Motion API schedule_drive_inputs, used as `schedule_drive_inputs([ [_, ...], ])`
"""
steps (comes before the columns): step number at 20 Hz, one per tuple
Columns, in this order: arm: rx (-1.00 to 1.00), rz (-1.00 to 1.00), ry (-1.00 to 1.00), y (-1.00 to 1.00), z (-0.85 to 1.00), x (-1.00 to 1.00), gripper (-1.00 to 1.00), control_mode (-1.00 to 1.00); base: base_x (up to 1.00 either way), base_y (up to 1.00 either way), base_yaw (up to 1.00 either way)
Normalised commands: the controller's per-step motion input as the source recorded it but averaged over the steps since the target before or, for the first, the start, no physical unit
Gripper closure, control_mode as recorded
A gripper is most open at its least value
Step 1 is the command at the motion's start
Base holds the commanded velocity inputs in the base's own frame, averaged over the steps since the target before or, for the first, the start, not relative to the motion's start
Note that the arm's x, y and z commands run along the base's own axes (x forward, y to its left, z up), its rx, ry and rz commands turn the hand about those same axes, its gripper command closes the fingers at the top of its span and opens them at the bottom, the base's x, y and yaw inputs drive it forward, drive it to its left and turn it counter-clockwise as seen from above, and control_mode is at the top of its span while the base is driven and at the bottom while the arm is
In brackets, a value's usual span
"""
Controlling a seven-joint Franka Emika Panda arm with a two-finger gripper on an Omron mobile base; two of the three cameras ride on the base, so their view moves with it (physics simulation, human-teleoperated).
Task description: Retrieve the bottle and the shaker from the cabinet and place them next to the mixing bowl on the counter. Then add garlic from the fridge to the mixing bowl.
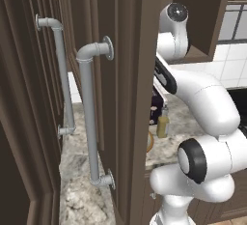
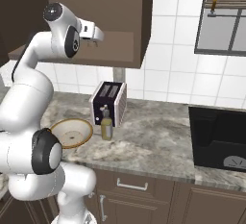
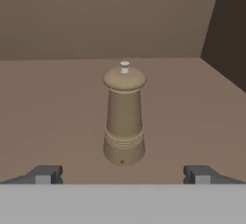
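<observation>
The small brown shaker [image 3: 124, 117] stands upright on the shelf [image 3: 53, 107] inside the dark brown cabinet [image 2: 120, 16]. My gripper [image 3: 123, 174] is open just in front of it, one fingertip to each side, and touches nothing. From the right base view the hand [image 2: 95, 34] reaches into the cabinet's open front. Down on the counter [image 2: 153, 131], the olive-yellow bottle [image 2: 106, 126] stands upright beside the tan-rimmed mixing bowl [image 2: 88, 127]. The bottle [image 1: 163, 122] also appears past the door edge in the left base view.
A toaster [image 2: 109, 103] sits right behind the bottle. The black sink [image 2: 218, 136] lies at the counter's right end. An open cabinet door [image 1: 125, 98] with grey pipe handles [image 1: 89, 113] stands close on the arm's left. A window [image 2: 223, 21] is at the upper right.
</observation>
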Motion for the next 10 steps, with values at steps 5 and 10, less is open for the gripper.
schedule_drive_inputs([
  [5, 0.0, 0.0, 0.0, 0.0, -0.05, 0.3, -1.0, -1.0, 0.0, 0.0, 0.0],
  [10, 0.0, 0.0, 0.0, 0.0, -0.11, 0.21, -1.0, -1.0, 0.0, 0.0, 0.0],
])
